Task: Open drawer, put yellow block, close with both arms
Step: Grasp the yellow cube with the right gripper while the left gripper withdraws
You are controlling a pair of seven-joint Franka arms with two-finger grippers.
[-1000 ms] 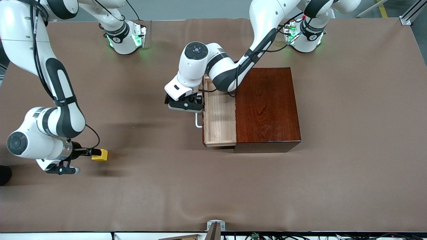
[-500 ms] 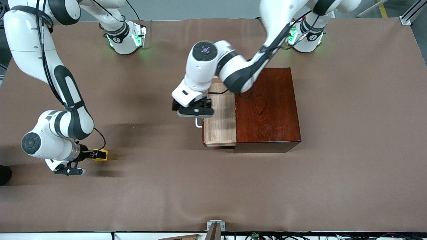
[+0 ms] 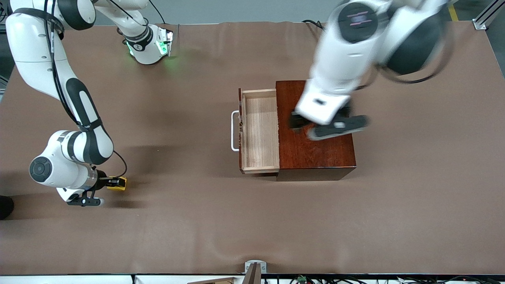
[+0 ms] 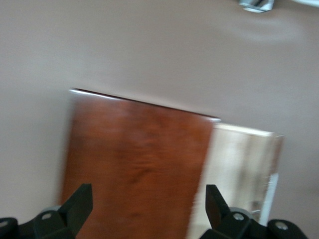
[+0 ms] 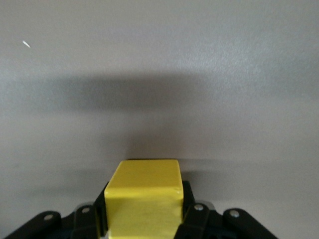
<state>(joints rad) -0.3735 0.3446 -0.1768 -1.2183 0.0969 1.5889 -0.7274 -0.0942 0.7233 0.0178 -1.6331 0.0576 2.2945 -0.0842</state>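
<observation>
At the right arm's end of the table, the right gripper [image 3: 112,182] sits low over the brown table cover [image 3: 189,221], its jaws pinching the yellow block [image 3: 117,183]. The right wrist view shows the yellow block [image 5: 144,198] squeezed between the two black fingers [image 5: 192,217], one on each side face, with the block's end sticking out past them and only bare cover ahead of it. Whether the block rests on the cover or hangs just above it cannot be told.

Toward the middle of the table stands the glossy dark wooden box [image 3: 315,134]. Its drawer [image 3: 259,130] is pulled out toward the right arm's end, the pale wood tray showing nothing inside. The white bar handle [image 3: 234,131] sits on the drawer's front, facing the right arm's end. Block and drawer are well apart, the block nearer the front camera.

The left gripper [image 3: 329,125] is up in the air over the top of the box, blurred, touching nothing. In the left wrist view its fingers [image 4: 79,203] are spread wide with nothing between them, and the box top [image 4: 137,164] and the open drawer [image 4: 239,174] lie below.
</observation>
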